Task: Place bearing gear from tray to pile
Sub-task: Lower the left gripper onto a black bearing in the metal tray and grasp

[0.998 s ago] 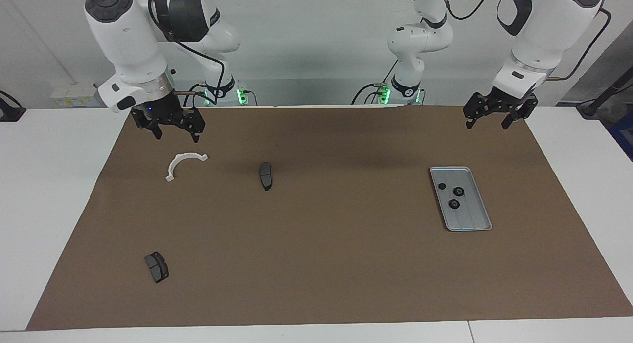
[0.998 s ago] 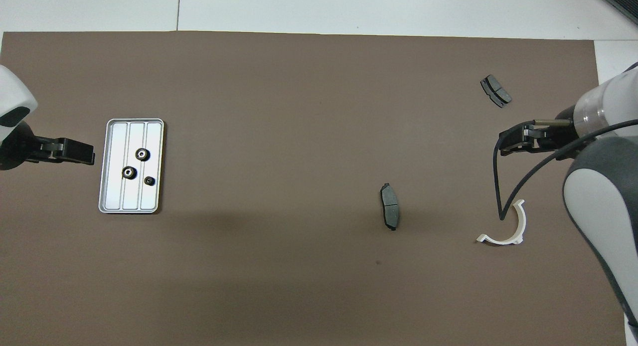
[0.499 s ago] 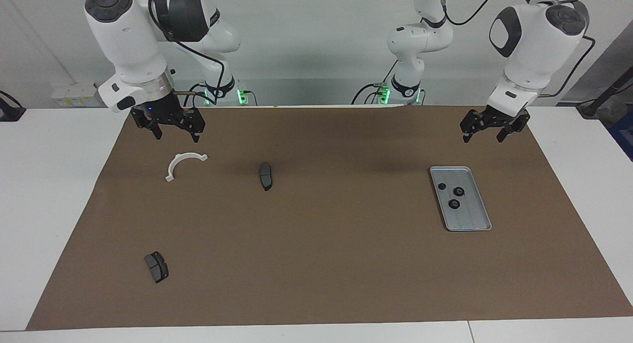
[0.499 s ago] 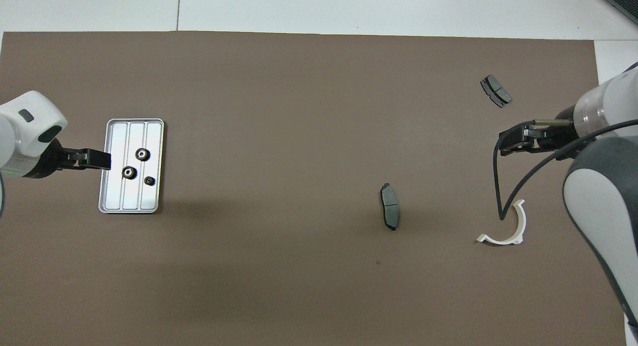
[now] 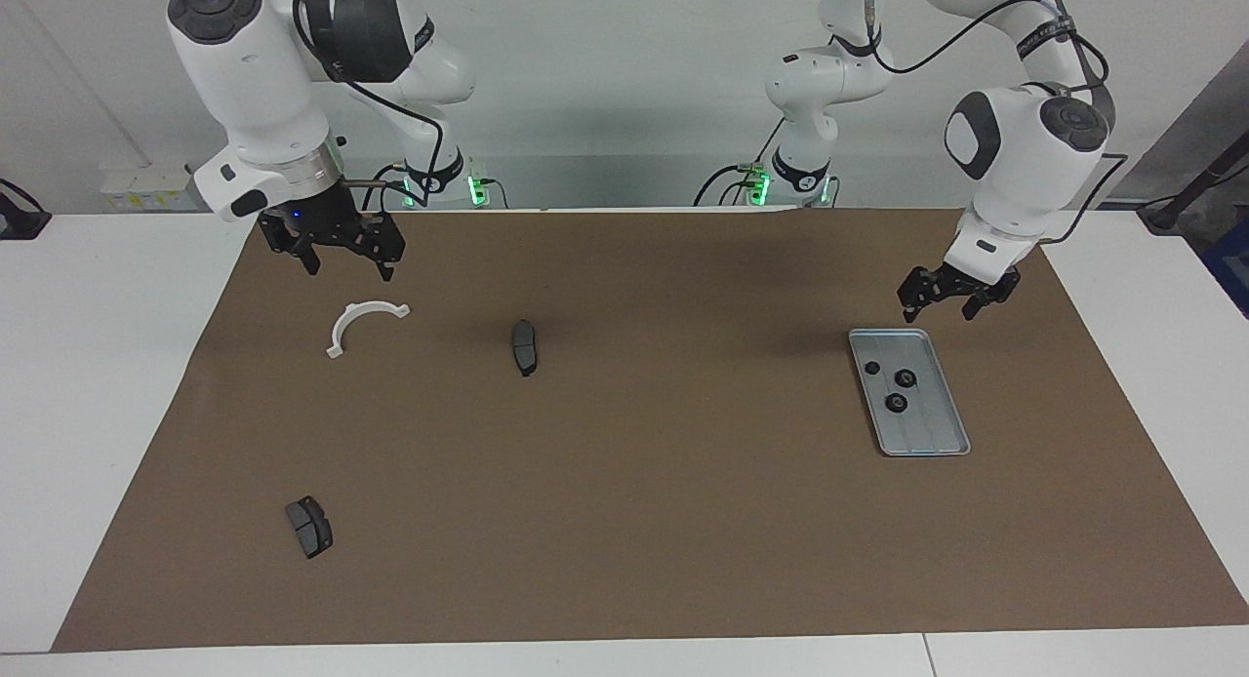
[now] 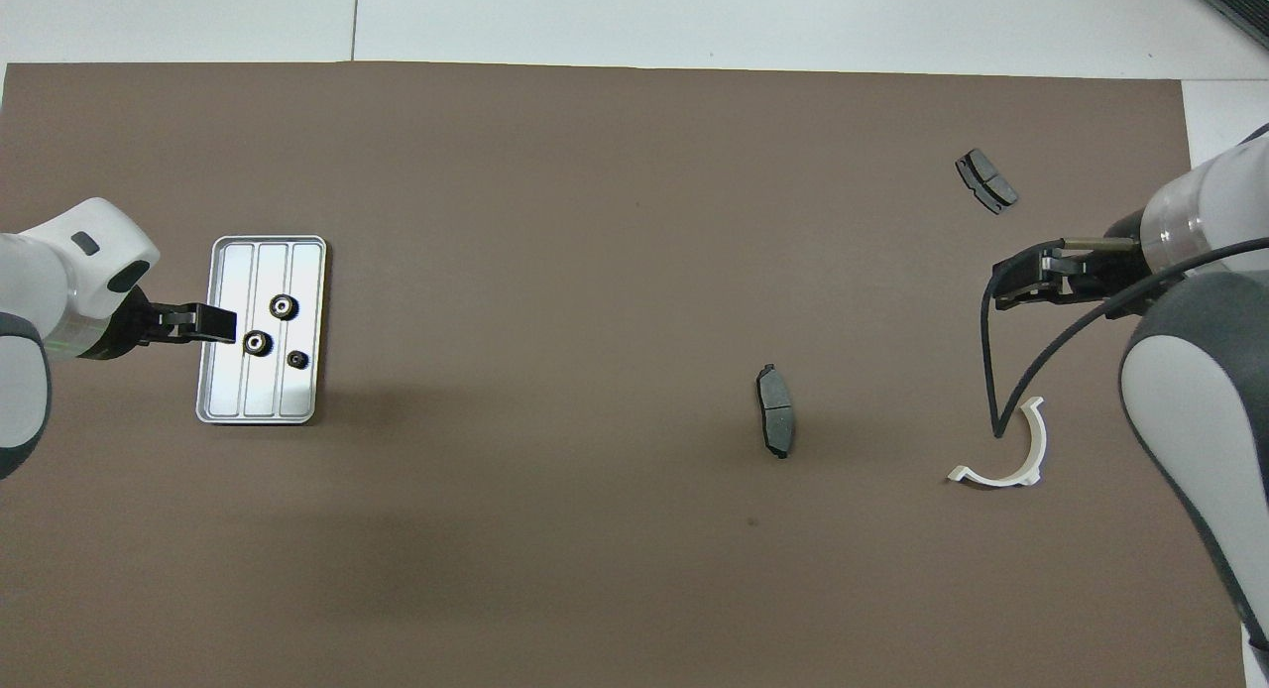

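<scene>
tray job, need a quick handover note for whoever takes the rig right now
Left gripper: over the tray's robot-side end, holding nothing.
Right gripper: open, empty, waiting over the mat near the white bracket.
All three gears sit in the tray.
Pile: bracket and two brake pads, scattered toward the right arm's end.
Done: nothing moved yet.
Left: pick a gear from the tray and carry it to the pile.

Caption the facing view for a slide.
Left gripper above the tray holding three black gears; right gripper waits above the white bracket.
</scene>
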